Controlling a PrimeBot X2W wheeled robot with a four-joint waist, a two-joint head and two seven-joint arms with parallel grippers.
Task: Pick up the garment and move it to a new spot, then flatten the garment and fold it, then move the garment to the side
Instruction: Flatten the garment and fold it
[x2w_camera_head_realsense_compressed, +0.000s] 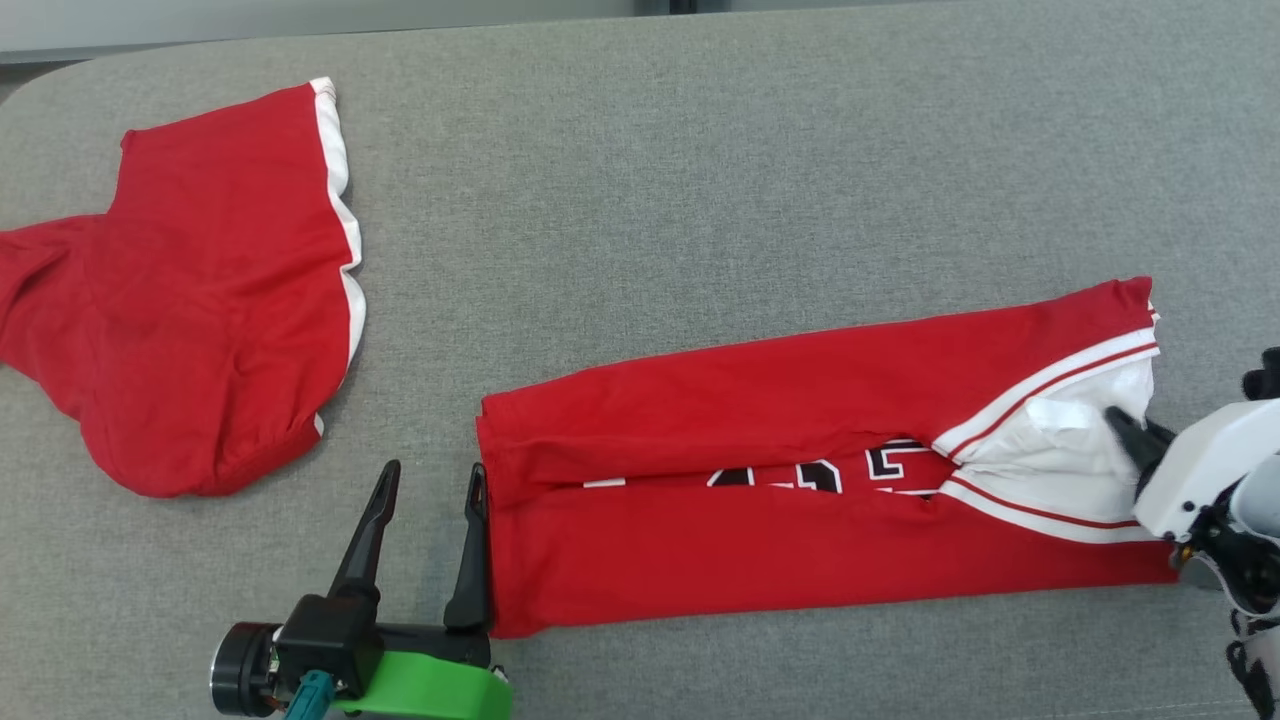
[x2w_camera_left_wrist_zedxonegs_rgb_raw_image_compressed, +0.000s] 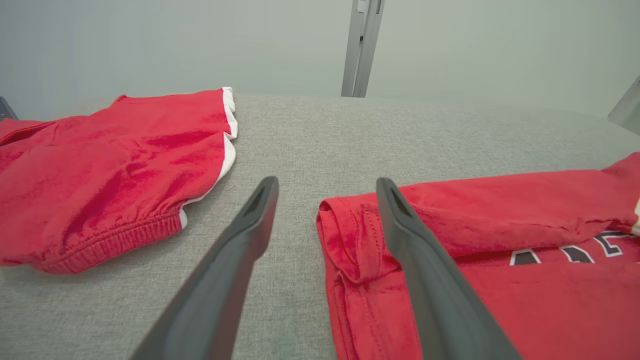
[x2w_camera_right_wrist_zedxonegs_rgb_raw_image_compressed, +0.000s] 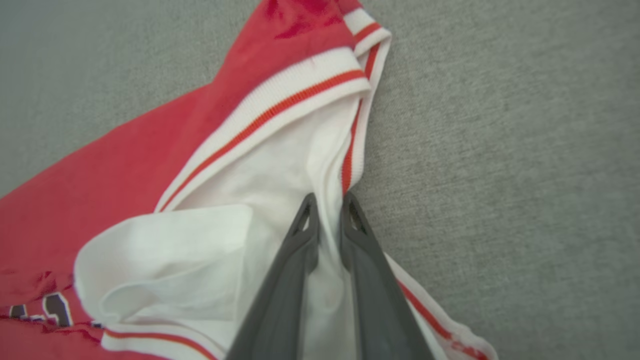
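The left pincer (x2w_camera_head_realsense_compressed: 434, 467) sits low at the near edge of the grey fabric-covered worktop (x2w_camera_head_realsense_compressed: 700, 150), its two long dark fingers spread wide with nothing between them. Its right-hand finger runs along the left end of the red jersey (x2w_camera_head_realsense_compressed: 750, 560). In the left wrist view, that finger overlaps the stitched hem of the jersey (x2w_camera_left_wrist_zedxonegs_rgb_raw_image_compressed: 500, 210). I cannot tell whether it presses on the cloth.

The jersey lies across the near right part of the worktop, folded lengthwise into a long band. It runs from just beside the left pincer (x2w_camera_left_wrist_zedxonegs_rgb_raw_image_compressed: 326, 181) out to the right, rising slightly that way. Black lettering (x2w_camera_head_realsense_compressed: 820, 478) edged in white shows in the slit where the two folded sides meet.

At the right end, white trim (x2w_camera_head_realsense_compressed: 1050, 385) with a red stripe frames the white inside of the cloth. There the right pincer (x2w_camera_head_realsense_compressed: 1125, 425) comes in from the right. In its own wrist view, the right pincer (x2w_camera_right_wrist_zedxonegs_rgb_raw_image_compressed: 330, 197) has its fingers drawn close, clamped on a ridge of that white fabric beside the trim.

Red shorts (x2w_camera_head_realsense_compressed: 220, 290) with a white side stripe lie crumpled at the far left, well apart from the jersey.
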